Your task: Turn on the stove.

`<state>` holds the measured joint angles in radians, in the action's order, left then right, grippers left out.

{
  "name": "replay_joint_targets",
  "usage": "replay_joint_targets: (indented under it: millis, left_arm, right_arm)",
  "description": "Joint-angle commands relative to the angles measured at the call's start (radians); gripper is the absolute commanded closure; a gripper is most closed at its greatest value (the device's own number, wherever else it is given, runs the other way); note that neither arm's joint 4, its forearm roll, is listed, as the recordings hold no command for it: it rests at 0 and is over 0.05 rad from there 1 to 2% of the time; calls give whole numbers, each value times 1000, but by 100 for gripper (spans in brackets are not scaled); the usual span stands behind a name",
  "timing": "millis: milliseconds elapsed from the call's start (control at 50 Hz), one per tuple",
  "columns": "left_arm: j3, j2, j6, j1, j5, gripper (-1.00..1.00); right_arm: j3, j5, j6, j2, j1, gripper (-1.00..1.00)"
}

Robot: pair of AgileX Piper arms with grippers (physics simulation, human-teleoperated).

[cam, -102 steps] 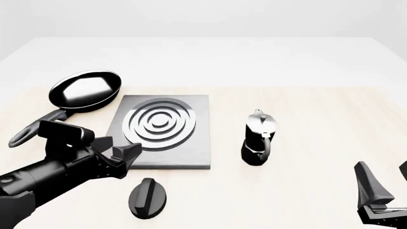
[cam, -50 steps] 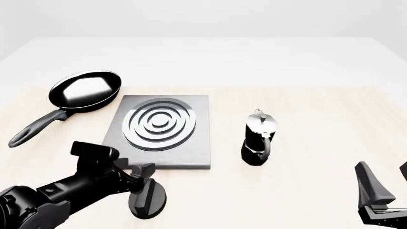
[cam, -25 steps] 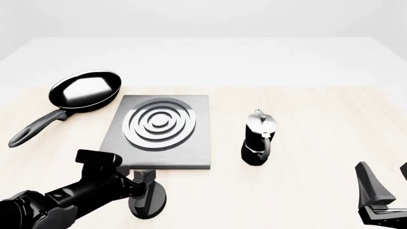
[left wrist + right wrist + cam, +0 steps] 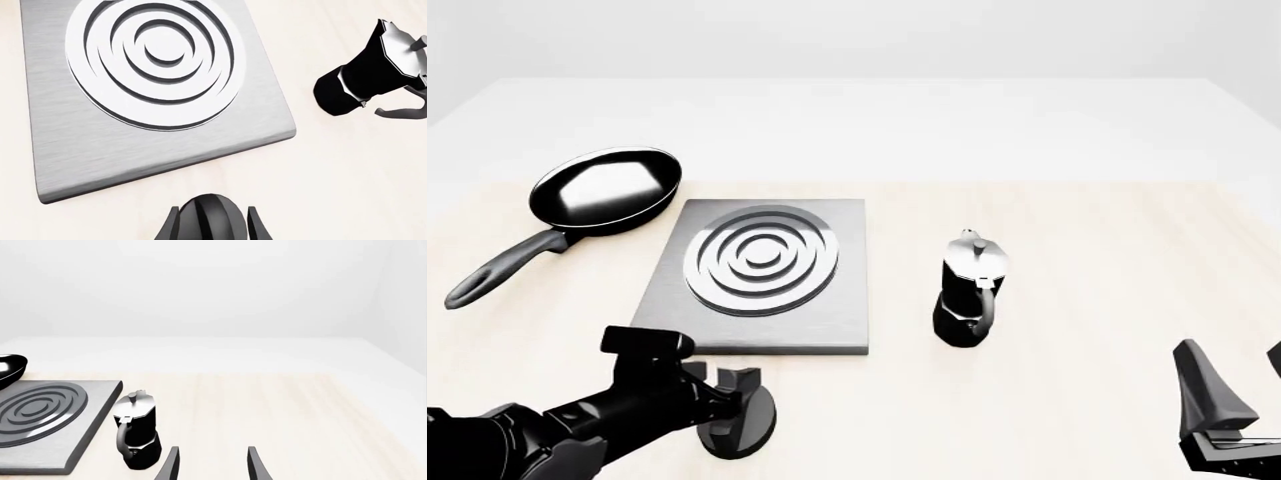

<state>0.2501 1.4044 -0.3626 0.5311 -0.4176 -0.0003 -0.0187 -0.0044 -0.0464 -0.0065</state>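
The knob (image 4: 747, 420) lies on the table (image 4: 1068, 290) just in front of the stove (image 4: 761, 275). The left gripper (image 4: 723, 395) is at it; the left wrist view shows its fingers (image 4: 257, 230) flanking the knob (image 4: 208, 220), contact unclear. The pan (image 4: 607, 190) shows in front and right wrist views. The pot (image 4: 972, 290) stands right of the stove. The right gripper (image 4: 210, 465) hangs open, empty.

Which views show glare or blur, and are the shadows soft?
Front view: a bright white glare fills the frying pan; all is sharp. Left wrist view: the stove rings show crisp dark shadow edges. Right wrist view: the moka pot has small highlights; no blur.
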Motion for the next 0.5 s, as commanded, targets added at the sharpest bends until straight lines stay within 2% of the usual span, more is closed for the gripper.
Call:
replay_joint_targets:
  millis: [20, 500]
  left_arm:
    - [-7, 48, -27, 11, -36, -100]
    - [-16, 132, -63, 18, -97, -100]
  right_arm:
    - [0, 4, 0, 4, 0, -100]
    - [0, 0, 1, -1, -2, -100]
